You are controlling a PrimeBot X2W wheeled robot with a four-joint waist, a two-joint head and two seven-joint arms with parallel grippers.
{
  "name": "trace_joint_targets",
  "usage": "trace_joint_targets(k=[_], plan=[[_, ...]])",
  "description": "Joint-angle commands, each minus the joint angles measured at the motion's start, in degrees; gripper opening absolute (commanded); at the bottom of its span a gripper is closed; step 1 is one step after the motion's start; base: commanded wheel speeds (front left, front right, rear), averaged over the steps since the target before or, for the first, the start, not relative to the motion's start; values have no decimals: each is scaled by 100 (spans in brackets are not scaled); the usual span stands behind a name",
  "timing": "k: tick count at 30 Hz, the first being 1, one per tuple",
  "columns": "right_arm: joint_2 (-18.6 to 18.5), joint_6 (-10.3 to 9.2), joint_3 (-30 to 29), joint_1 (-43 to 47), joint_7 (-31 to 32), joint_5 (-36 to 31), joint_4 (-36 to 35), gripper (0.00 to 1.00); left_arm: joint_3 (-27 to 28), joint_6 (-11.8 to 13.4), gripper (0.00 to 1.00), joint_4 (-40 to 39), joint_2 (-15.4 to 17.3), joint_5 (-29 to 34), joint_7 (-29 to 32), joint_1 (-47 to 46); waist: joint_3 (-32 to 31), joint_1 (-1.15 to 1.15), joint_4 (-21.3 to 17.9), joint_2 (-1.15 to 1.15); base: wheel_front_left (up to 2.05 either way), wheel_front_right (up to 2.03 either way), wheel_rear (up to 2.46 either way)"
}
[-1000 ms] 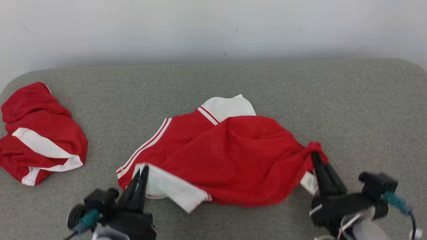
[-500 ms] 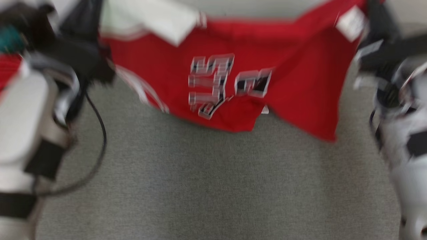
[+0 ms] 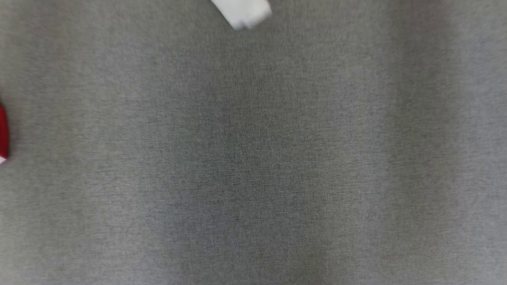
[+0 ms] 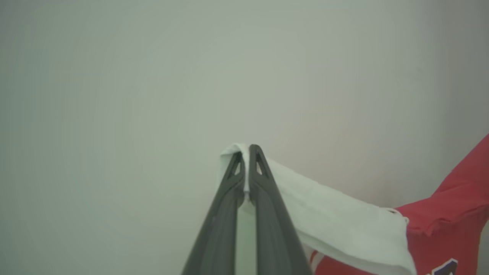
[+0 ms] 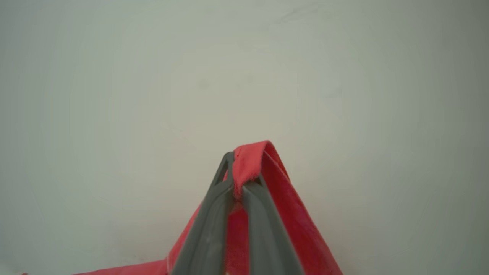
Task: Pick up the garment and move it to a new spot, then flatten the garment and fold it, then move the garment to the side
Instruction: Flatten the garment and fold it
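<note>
The garment is a red jersey with white sleeves, held up in the air between both grippers. In the left wrist view my left gripper (image 4: 246, 151) is shut on the edge of a white sleeve (image 4: 336, 221), and the red body (image 4: 450, 214) hangs away to the right. In the right wrist view my right gripper (image 5: 240, 156) is shut on a bunched red corner of the garment (image 5: 284, 198). Both grippers point at a plain pale wall. In the blurred head view a white tip of cloth (image 3: 242, 12) hangs in at the top edge.
The head view looks straight down on the grey fabric surface (image 3: 253, 158). A sliver of red cloth (image 3: 2, 132) lies at its left edge; which garment it belongs to I cannot tell.
Both grippers have lifted the garment off the grey surface, first spread in front of the head camera, then up past the head view's top edge. The head view has shifted and blurred.
</note>
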Motion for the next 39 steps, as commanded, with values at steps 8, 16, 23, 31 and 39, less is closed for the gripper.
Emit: trace_joint_targets(k=[8,16,23,31,39], plan=[[64,5,-173,-1199,-298,-683,834,0,-393,10,0,836,-197,74,-169,-1398,855,-2,54,-2,0,0,0],[130,5,-258,-1650,-522,-1026,1461,0,-751,12,0,1381,-359,-41,-397,-1960,943,-2,119,-2,0,0,0],[157,5,-196,-1604,-621,-979,1714,0,-963,12,0,1623,-300,-381,-630,-1834,1045,-2,118,-2,0,0,0],[268,5,210,-466,-771,-512,1434,0,-994,11,0,1294,-102,-916,-1136,-630,613,-2,117,-2,0,0,0],[263,5,919,1808,-946,383,347,0,-547,200,0,-12,325,-1173,-1277,1689,-200,-2,-2,-2,0,0,0]])
